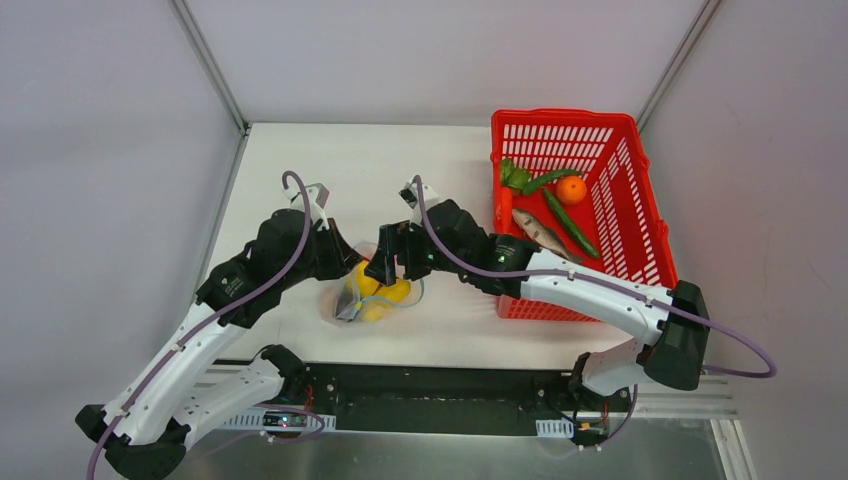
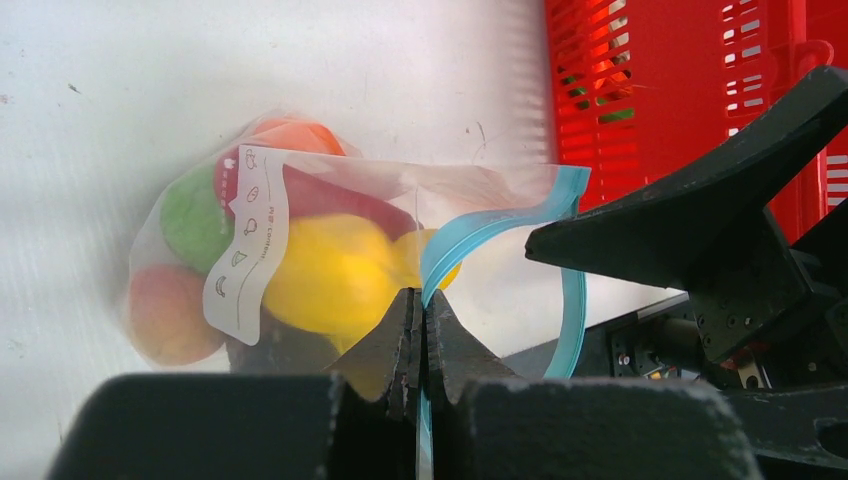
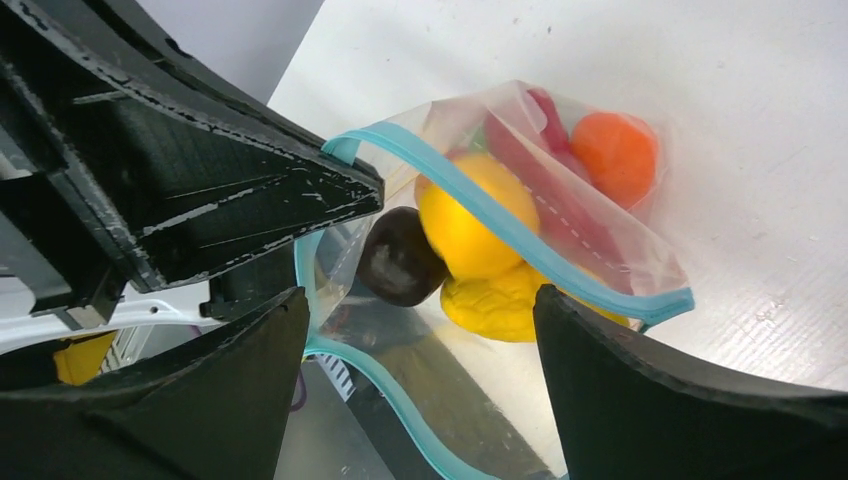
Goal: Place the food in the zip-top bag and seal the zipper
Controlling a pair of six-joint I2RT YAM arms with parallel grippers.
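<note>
The left tool is pinched tight on the teal zipper of the bag. The right tool gapes wide around the bag's open mouth, perhaps not touching it. Food fills the bag, which lies mid-table, clear of the edges, with the red basket near on its right.

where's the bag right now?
Top view: the bag sits front-centre on the table, left of the basket, between the left claw, shut on its zipper, and the open right claw.
</note>
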